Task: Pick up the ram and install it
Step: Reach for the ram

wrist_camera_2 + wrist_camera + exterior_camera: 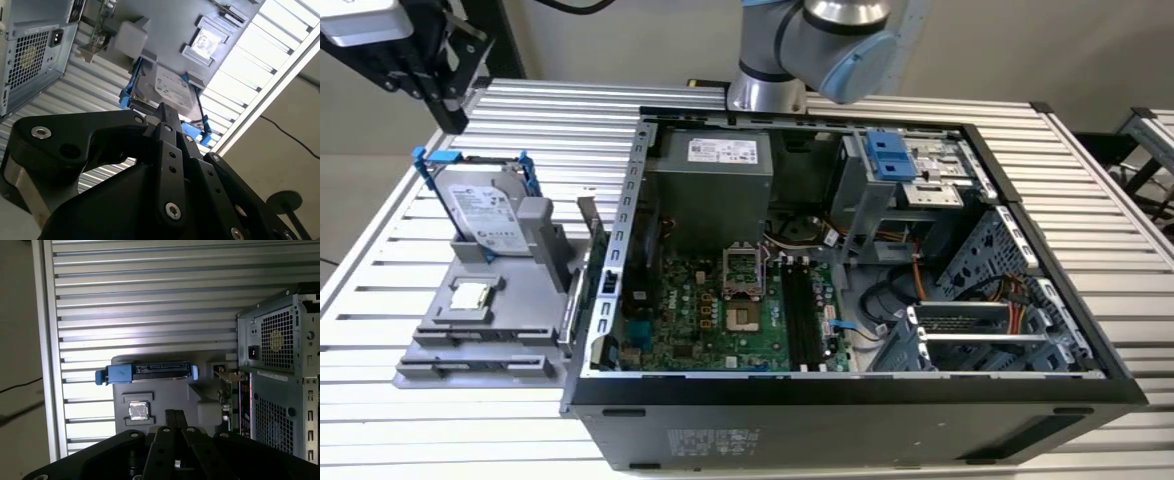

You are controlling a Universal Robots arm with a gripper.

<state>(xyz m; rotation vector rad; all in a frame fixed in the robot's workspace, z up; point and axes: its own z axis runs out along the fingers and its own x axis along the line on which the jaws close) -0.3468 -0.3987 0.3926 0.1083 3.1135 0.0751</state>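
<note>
A thin, flat stick that looks like the ram (587,222) stands on edge in the grey holder (480,340), right beside the open computer case (854,300). Black memory slots (803,320) run along the motherboard inside the case. My gripper (440,75) hangs high over the table's far corner at the exterior view's left, well above the holder. In both wrist views its black fingers (173,416) (167,117) are pressed together with nothing between them.
The holder also carries a silver hard drive with blue rails (487,205) (150,374) and a small square chip (474,293) (138,410). The case rests on a slatted metal table (400,250). The arm's base (814,40) rises behind the case.
</note>
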